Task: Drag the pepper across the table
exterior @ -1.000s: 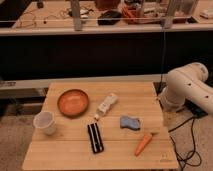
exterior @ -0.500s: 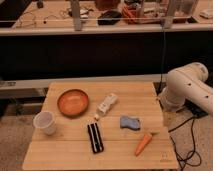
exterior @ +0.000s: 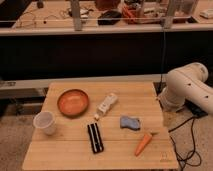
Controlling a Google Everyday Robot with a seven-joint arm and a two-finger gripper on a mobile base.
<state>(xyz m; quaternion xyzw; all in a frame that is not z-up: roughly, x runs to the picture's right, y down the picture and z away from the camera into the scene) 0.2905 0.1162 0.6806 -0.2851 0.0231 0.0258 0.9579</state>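
The pepper [exterior: 143, 143] is a small orange cone with a green stem end. It lies on the light wooden table [exterior: 135, 95] near the front right corner, just in front of a blue cloth [exterior: 130, 122]. The white robot arm [exterior: 187, 90] stands off the table's right edge. My gripper [exterior: 169, 119] hangs below the arm beside the right edge, to the right of the pepper and a little behind it, apart from it. It holds nothing that I can see.
A round orange bowl [exterior: 73, 102] sits at the left back, a white cup [exterior: 44, 122] at the left edge. A white oblong object [exterior: 107, 104] lies mid-table and a black flat object [exterior: 94, 137] in front of it. Cables [exterior: 192, 150] lie on the floor at right.
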